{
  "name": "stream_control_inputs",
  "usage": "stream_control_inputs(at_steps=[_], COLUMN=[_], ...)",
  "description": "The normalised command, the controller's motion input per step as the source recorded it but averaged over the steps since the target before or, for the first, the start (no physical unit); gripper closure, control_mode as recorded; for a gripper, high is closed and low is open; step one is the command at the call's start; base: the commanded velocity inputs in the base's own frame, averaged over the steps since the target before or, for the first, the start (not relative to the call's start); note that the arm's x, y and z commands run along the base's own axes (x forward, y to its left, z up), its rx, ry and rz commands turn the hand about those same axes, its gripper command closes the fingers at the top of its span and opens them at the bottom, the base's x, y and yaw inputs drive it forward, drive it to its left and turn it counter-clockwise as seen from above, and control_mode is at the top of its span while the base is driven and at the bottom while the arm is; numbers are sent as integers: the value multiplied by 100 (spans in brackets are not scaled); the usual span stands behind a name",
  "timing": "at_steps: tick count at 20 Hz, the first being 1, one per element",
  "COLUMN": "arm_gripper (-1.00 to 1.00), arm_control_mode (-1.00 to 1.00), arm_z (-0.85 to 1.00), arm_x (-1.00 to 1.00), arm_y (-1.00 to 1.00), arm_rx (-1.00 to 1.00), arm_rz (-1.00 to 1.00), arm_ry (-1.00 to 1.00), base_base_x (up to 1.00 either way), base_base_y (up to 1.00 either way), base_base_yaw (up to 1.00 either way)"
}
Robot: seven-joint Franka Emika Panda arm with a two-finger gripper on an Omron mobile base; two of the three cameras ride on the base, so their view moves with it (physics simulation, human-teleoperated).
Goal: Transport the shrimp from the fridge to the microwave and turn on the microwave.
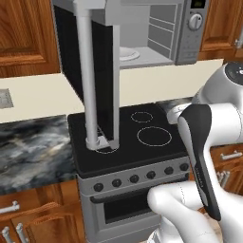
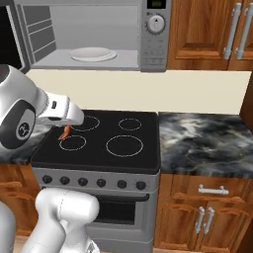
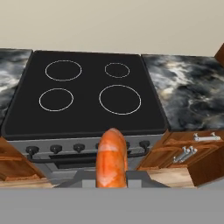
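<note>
The gripper (image 3: 112,177) is clamped on the shrimp (image 3: 112,158), whose orange body stands up between the two finger tips in the hand view, its long axis running straight out along the gripper's own line toward the stove (image 3: 87,94). In the right base view the same shrimp (image 2: 63,132) shows as a small orange sliver under the hand, hanging above the stove's left-hand rings, near the left edge of the black cooktop (image 2: 99,138).

The relation that matters is up and back. The microwave (image 2: 99,34) sits above the stove against the wall, with its door (image 1: 85,71) swung fully open to the left and its white turntable plate (image 2: 91,53) bare in the cavity. From the shrimp the plate lies higher, farther toward the wall, and a little to the right (the hand camera looks down at the cooktop, so the cavity is outside its frame).

My reading is that the carry is most of the way done: the next move calls for a lift and a reach forward, keeping clear of the open door's edge on the left. Closing the door and turning the knob (image 2: 156,23) are not yet done.
</note>
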Motion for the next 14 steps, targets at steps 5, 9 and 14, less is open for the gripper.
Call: stream_control_inputs(at_steps=[5, 9, 14], arm_gripper=[100, 100, 100], arm_control_mode=[100, 100, 100], arm_z=[0, 0, 0], arm_x=[0, 0, 0], arm_y=[0, 0, 0], arm_rx=[0, 0, 0], arm_rz=[0, 0, 0], arm_ry=[0, 0, 0], base_base_x=[38, 36, 23], base_base_y=[14, 14, 11], base_base_yaw=[2, 3, 0])
